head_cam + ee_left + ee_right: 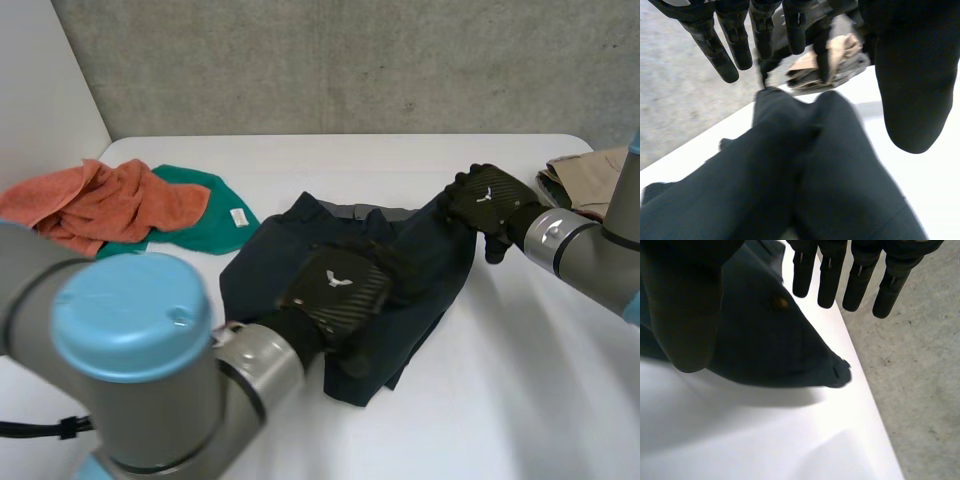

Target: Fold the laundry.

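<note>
At the middle of a white table [520,380], a crumpled dark navy garment [275,255] waits to be folded, with both robot hands open above it. The left hand [335,285] is above the garment's middle, fingers [720,55] straight and spread. The right hand [487,200] is at the garment's far right corner. Its thumb [687,315] is apart from that corner, which hangs clear of the table, and its fingers stand straight, clear of the cloth. A small brass-coloured stud [781,302] shows near that corner. A white winged emblem marks the back of each hand; no words go with it. Pushed aside at the left lie a rumpled orange towel [100,205] and a green cloth [205,225] whose white sewn-in label [238,217] is too small to read. Folded beige clothing [590,175] sits at the right edge, apparently done.
</note>
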